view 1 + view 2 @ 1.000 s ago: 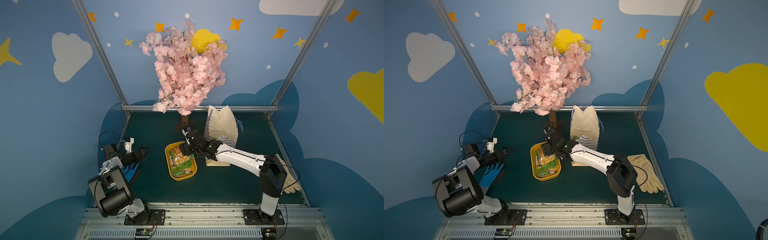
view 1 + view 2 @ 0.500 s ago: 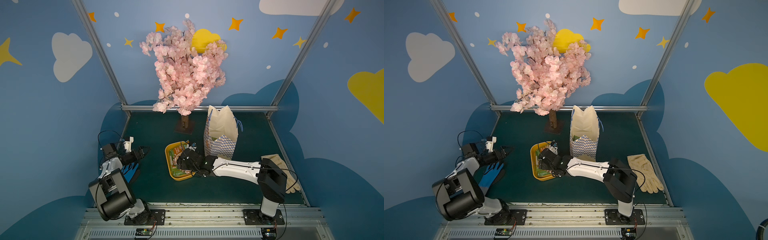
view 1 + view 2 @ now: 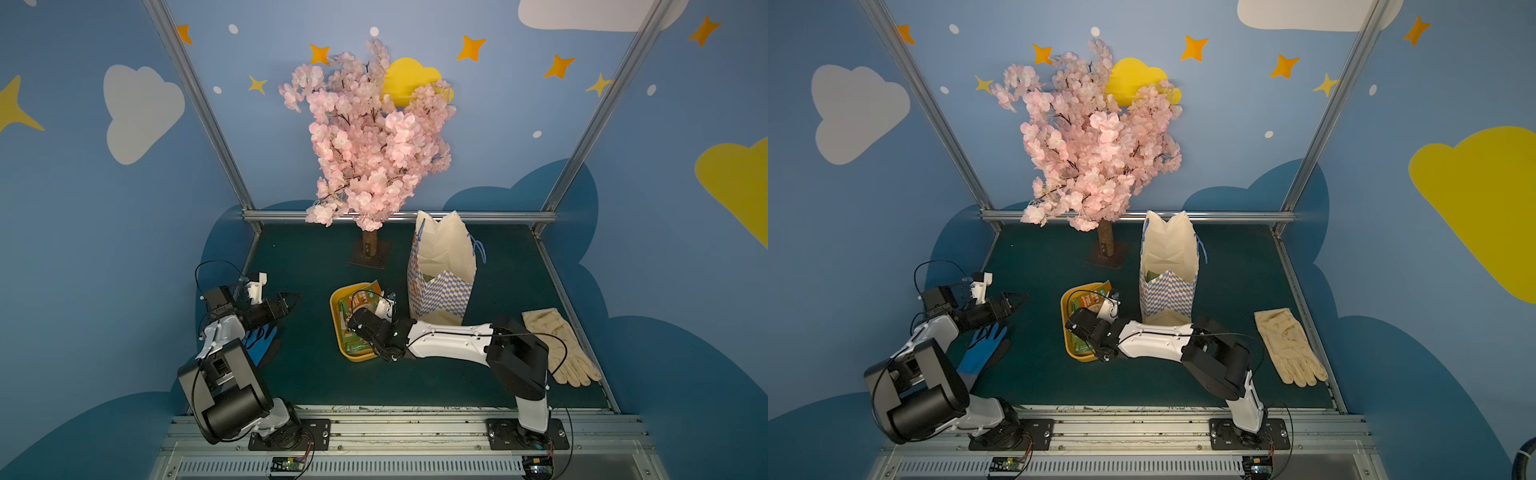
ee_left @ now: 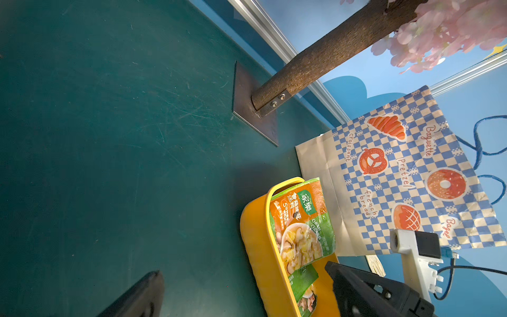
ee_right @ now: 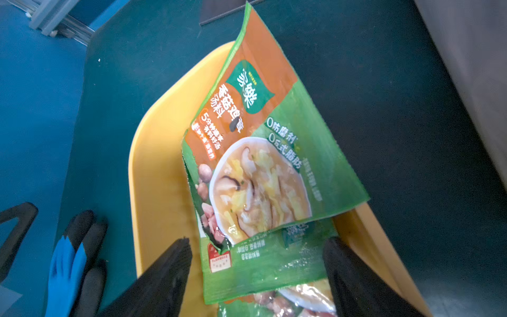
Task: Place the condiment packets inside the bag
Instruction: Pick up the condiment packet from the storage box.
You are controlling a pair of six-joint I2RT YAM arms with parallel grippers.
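Note:
The condiment packets are green-and-orange printed sachets heaped in a yellow tray in the middle of the table. One more green packet shows inside the bag, which stands upright and open just right of the tray. My right gripper is open low over the tray's near half. Its two fingers straddle the lower packets without closing on them. My left gripper is open and holds nothing, left of the tray.
A pink blossom tree stands on a metal base plate behind the tray. A blue glove lies under my left arm. A beige glove lies at the right edge. Metal rails border the green mat.
My right arm has swung from the far end of the tray beside the bag toward the near end and dropped low over the packets. The left arm has stayed put.

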